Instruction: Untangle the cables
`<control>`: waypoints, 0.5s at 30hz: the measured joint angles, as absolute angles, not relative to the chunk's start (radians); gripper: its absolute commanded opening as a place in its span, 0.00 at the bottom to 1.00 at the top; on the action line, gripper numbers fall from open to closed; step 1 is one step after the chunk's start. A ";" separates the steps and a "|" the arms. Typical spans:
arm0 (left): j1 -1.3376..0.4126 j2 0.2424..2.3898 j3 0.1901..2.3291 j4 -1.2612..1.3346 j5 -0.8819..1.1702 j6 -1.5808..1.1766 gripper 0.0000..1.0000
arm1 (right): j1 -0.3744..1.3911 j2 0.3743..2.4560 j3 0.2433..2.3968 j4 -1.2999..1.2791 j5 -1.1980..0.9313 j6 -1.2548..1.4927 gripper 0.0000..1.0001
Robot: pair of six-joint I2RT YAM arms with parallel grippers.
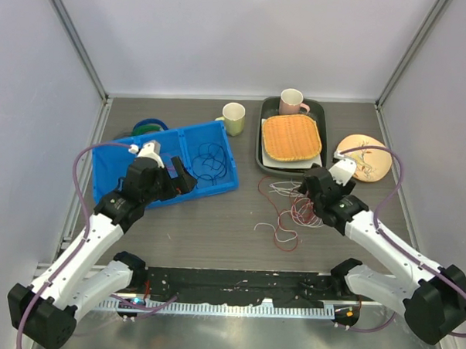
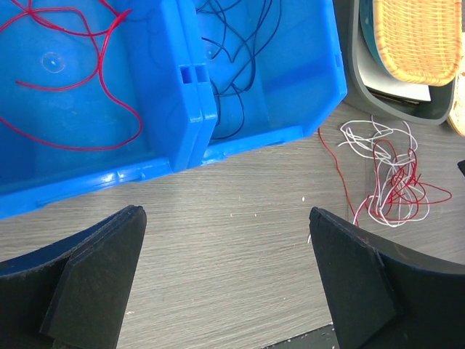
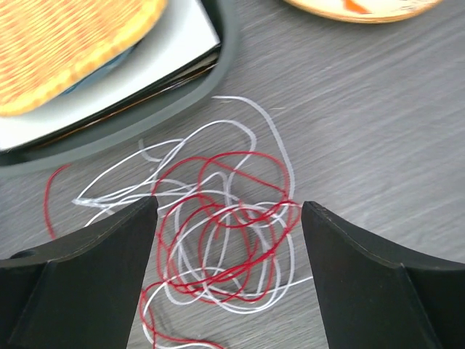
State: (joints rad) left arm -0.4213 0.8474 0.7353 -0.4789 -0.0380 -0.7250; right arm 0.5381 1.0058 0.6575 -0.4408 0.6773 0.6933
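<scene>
On bench, right of centre: red and white cables (image 1: 295, 208) (image 2: 392, 182) (image 3: 225, 240) knotted in one loose heap, lying flat on the bench (image 1: 215, 228)
Heap position: just in front of the grey tray (image 1: 260, 137), apart from its rim; one red strand trails out to the near-left
Blue bin (image 1: 109, 177) (image 2: 269, 102): left half of bench, two compartments split by a divider
Red cable (image 2: 73, 87): alone in the left compartment, loose loops; hidden under the arm in top view
Dark blue cable (image 1: 212, 160) (image 2: 240, 43): alone in the right compartment, looped
Left gripper (image 1: 180, 178) (image 2: 225, 213): spread wide, nothing in it; hangs at the near edge of the bin by the divider, bare bench between the fingers
Right gripper (image 1: 306, 190) (image 3: 229, 206): spread wide, nothing clamped; sits over the heap with the loops between the fingers; contact with the cables cannot be told
Tray contents: woven plate (image 1: 292, 137), pink mug (image 1: 291, 102) at the far end
Cream mug (image 1: 234, 118): on bench between bin and tray
Round wooden plate (image 1: 363, 157): right of tray
Green-and-blue coil (image 1: 146, 127): behind the bin's far-left corner
</scene>
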 measured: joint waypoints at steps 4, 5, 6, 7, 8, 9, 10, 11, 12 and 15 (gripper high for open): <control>-0.421 0.844 0.735 -0.476 -0.033 -0.720 1.00 | 0.481 1.011 0.680 -0.519 0.713 0.758 0.90; -0.421 0.843 0.735 -0.476 -0.033 -0.717 1.00 | 0.467 1.013 0.680 -0.532 0.710 0.772 0.90; -0.421 0.842 0.735 -0.476 -0.037 -0.715 1.00 | 0.456 1.016 0.680 -0.543 0.707 0.784 0.90; -0.421 0.839 0.735 -0.477 -0.041 -0.713 1.00 | 0.450 1.021 0.680 -0.552 0.703 0.795 0.90; -0.421 0.837 0.735 -0.478 -0.046 -0.708 1.00 | 0.447 1.026 0.679 -0.556 0.698 0.803 0.90; -0.421 0.833 0.735 -0.479 -0.051 -0.705 1.00 | 0.445 1.035 0.678 -0.558 0.692 0.813 0.89; -0.421 0.829 0.735 -0.482 -0.054 -0.702 1.00 | 0.443 1.047 0.677 -0.558 0.685 0.819 0.88; -0.421 0.824 0.735 -0.483 -0.058 -0.699 1.00 | 0.442 1.061 0.675 -0.557 0.677 0.824 0.84; -0.421 0.820 0.735 -0.484 -0.060 -0.699 1.00 | 0.441 1.079 0.675 -0.557 0.667 0.827 0.70; -0.421 0.802 0.735 -0.486 -0.070 -0.698 1.00 | 0.438 1.127 0.671 -0.546 0.633 0.824 0.38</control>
